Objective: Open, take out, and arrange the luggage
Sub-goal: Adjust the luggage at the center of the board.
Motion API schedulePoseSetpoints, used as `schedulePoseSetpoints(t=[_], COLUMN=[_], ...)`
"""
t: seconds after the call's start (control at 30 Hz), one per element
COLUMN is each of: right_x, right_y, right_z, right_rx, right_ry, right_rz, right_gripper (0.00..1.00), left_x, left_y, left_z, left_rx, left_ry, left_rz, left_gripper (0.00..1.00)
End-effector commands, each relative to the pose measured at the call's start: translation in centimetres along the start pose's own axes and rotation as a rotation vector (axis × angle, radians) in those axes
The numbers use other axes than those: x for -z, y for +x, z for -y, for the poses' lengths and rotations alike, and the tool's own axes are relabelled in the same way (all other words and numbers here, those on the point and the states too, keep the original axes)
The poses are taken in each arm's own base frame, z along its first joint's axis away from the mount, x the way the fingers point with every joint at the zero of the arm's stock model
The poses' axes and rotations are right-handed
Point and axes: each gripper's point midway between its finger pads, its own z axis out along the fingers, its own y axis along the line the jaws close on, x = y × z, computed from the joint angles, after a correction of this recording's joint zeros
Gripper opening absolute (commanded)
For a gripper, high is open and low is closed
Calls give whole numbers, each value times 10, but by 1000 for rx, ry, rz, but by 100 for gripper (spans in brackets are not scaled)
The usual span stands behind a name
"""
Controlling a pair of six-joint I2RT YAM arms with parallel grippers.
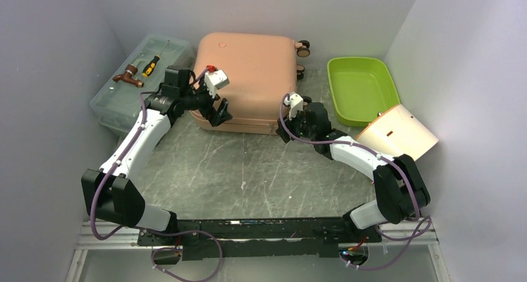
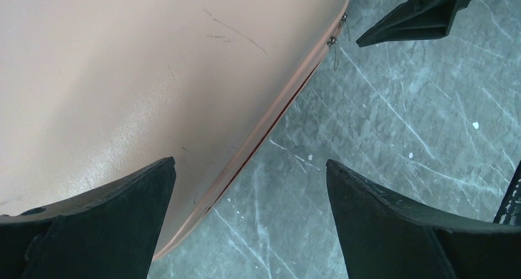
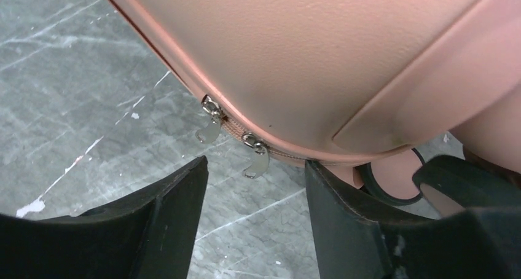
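Both grippers are empty. The right gripper (image 3: 255, 190) holds its jaws apart just below two metal zipper pulls (image 3: 256, 159), which dangle side by side from the seam at the near right corner of the luggage (image 1: 245, 77). The left gripper (image 2: 249, 168) is spread wide and straddles the shell's edge by the near left corner; whether it touches the shell I cannot tell. The luggage lies flat and zipped shut against the middle of the far edge of the table (image 1: 248, 182), its wheels toward the far right. It sits between a clear toolbox (image 1: 133, 89) at the far left corner and a green tray (image 1: 360, 86) toward the far right. In my judgement the opening step is in hand and nothing is unzipped yet. The next move calls for the right fingers to rise a little, close squarely on one pull, and draw it along the seam. The left gripper would probably need to steady the shell so it does not slide.
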Motion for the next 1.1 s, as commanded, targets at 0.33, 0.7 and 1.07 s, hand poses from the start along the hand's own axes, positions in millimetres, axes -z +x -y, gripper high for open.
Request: schedulePoseSetpoints(t=[0.33,0.7,1.07], right_x=[-6,29,-2], right_y=[-2,-15,-10], right_z=[23,17,12], right_rx=[-88,-29,-53], right_ry=[130,153,192], right_rz=[29,41,13], right_gripper=[58,61,64], left_x=[-29,-55,-53], left_y=[-45,-39,-43], left_z=[-12,-19,-15], left_rx=[-46,-8,-15], left_ry=[-1,6,-4], left_rz=[86,64,68], left_gripper=[99,99,99])
